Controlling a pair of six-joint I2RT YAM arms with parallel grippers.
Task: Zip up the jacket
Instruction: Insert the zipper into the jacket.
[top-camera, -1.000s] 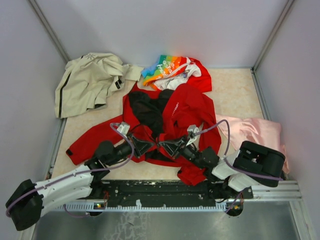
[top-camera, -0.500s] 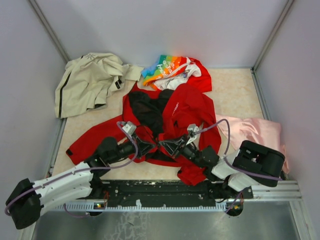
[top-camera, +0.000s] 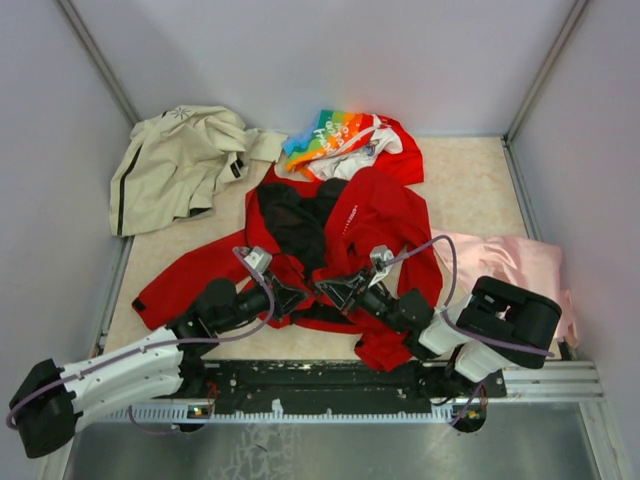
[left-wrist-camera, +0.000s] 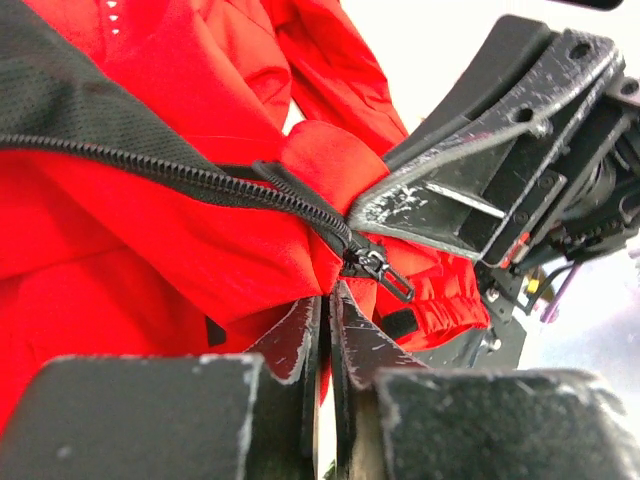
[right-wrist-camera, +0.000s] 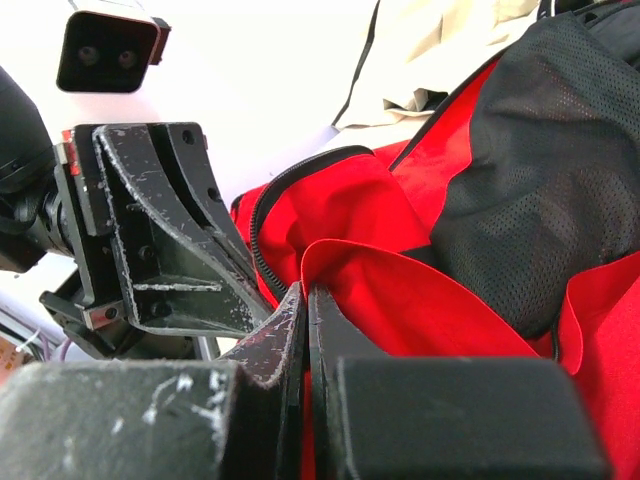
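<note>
The red jacket (top-camera: 372, 215) lies open in the middle of the table, black mesh lining (top-camera: 295, 220) showing. My left gripper (top-camera: 300, 293) and right gripper (top-camera: 326, 291) meet tip to tip at its near hem. In the left wrist view my left gripper (left-wrist-camera: 328, 296) is shut on red fabric just below the zipper slider (left-wrist-camera: 372, 266), where the black zipper teeth (left-wrist-camera: 180, 176) end; the right gripper's fingers (left-wrist-camera: 460, 195) sit right behind the slider. In the right wrist view my right gripper (right-wrist-camera: 305, 293) is shut on a red fold of the jacket (right-wrist-camera: 430, 300), beside the left gripper (right-wrist-camera: 170, 245).
A beige jacket (top-camera: 175, 165) lies at the back left, a rainbow-and-white printed garment (top-camera: 335, 140) behind the red jacket, a pink cloth (top-camera: 510, 262) at the right. Grey walls close three sides. The black base rail (top-camera: 330, 380) runs along the near edge.
My left gripper has barely moved, still tip to tip with the right gripper at the hem. The right arm has shifted slightly left. The jacket lies much as before.
</note>
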